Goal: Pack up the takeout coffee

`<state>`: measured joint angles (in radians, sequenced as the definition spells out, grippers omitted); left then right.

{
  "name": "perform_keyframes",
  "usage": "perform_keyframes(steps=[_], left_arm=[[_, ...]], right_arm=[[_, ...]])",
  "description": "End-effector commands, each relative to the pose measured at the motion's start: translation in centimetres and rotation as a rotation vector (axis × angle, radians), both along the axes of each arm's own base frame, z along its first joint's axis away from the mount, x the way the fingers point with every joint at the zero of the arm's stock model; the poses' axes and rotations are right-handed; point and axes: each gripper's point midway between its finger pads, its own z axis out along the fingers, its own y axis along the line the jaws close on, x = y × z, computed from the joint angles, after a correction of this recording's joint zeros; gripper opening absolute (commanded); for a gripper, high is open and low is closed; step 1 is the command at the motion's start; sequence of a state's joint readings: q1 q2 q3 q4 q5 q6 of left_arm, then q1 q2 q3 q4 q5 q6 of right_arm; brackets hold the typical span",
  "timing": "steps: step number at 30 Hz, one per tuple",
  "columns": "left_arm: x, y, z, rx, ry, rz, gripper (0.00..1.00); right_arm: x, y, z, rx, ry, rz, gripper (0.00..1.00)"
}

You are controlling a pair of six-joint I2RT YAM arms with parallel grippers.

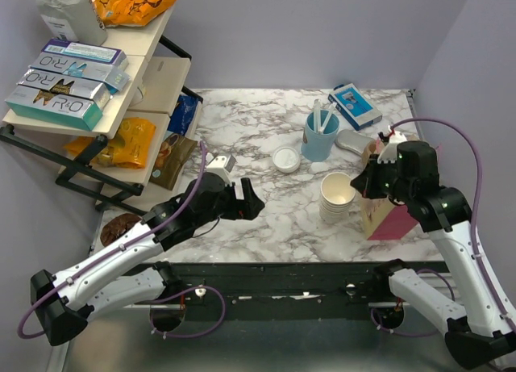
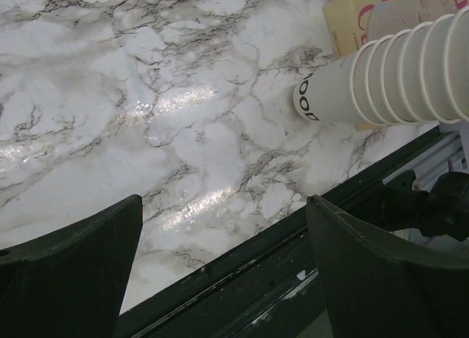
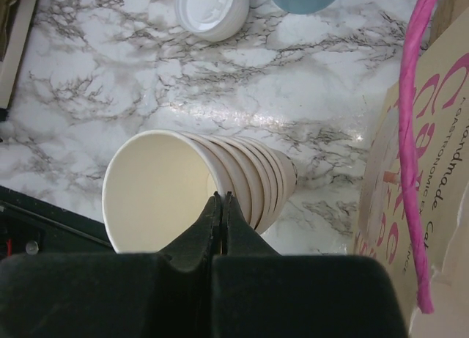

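A short stack of white plastic cup lids stands in the middle of the marble table, with no gripper on it. To its right stands a stack of lidless cream paper cups. My right gripper is shut, its tips pinched on the rim of the top cup, one finger inside and one outside. A tan paper bag with pink lettering and a pink handle stands just right of the stack. My left gripper is wide open and holds nothing, well above the table.
A light-blue mug with white sticks stands behind the stack, with a blue box at the back right. A shelf rack with boxes and snack bags lines the left side. The black front rail runs along the near edge.
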<state>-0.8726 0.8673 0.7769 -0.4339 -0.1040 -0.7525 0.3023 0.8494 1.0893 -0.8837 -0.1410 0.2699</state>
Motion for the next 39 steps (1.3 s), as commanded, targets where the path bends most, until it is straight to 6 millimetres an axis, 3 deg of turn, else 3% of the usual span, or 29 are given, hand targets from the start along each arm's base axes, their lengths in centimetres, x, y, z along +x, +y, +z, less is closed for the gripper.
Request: perform_keyframes(steps=[1, 5, 10, 15, 21, 25, 30, 31, 33, 34, 35, 37, 39], left_arm=[[0.2, -1.0, 0.1, -0.018, -0.008, -0.020, 0.99], [0.3, -3.1, 1.8, -0.117, -0.002, -0.059, 0.99], [0.2, -7.2, 5.0, -0.302, 0.030, -0.148, 0.99], [0.7, -10.5, 5.0, -0.356, 0.088, -0.198, 0.99], [0.8, -13.0, 6.2, -0.375, 0.072, -0.253, 0.99], [1.2, -13.6, 6.7, -0.359, 0.064, -0.264, 0.99], [1.8, -10.6, 7.4, -0.304, 0.003, -0.158, 0.99], [2.2, -9.3, 6.7, -0.263, -0.002, -0.102, 0.99], [2.2, -6.9, 7.4, -0.248, -0.038, -0.023, 0.99], [2.7, -5.0, 6.5, -0.193, -0.039, 0.056, 0.99], [2.4, -3.5, 7.1, -0.196, -0.058, 0.091, 0.99], [2.0, -0.7, 5.8, -0.134, -0.031, 0.180, 0.99], [1.8, 2.4, 5.7, -0.116, -0.053, 0.273, 0.99]], right_arm=[[0.1, 0.0, 1.7, 0.031, -0.053, -0.028, 0.01], [0.6, 0.1, 1.2, 0.062, -0.046, -0.063, 0.01], [0.5, 0.8, 1.1, 0.125, -0.032, -0.076, 0.01], [0.7, 0.4, 1.4, 0.149, -0.046, -0.125, 0.01], [0.5, -0.2, 5.7, 0.184, -0.168, -0.144, 0.01], [-0.1, -0.8, 9.0, 0.185, -0.244, -0.146, 0.01], [-1.3, 0.1, 12.8, 0.196, -0.318, -0.042, 0.01], [-1.7, 0.8, 13.2, 0.206, -0.326, 0.011, 0.01], [-1.4, 1.4, 14.0, 0.224, -0.324, 0.029, 0.01], [-0.9, 2.2, 13.5, 0.219, -0.293, 0.071, 0.01], [-0.5, 2.8, 13.5, 0.229, -0.283, 0.092, 0.01], [-0.2, 5.2, 13.0, 0.247, -0.255, 0.188, 0.01], [0.6, 6.8, 13.3, 0.241, -0.286, 0.214, 0.01]])
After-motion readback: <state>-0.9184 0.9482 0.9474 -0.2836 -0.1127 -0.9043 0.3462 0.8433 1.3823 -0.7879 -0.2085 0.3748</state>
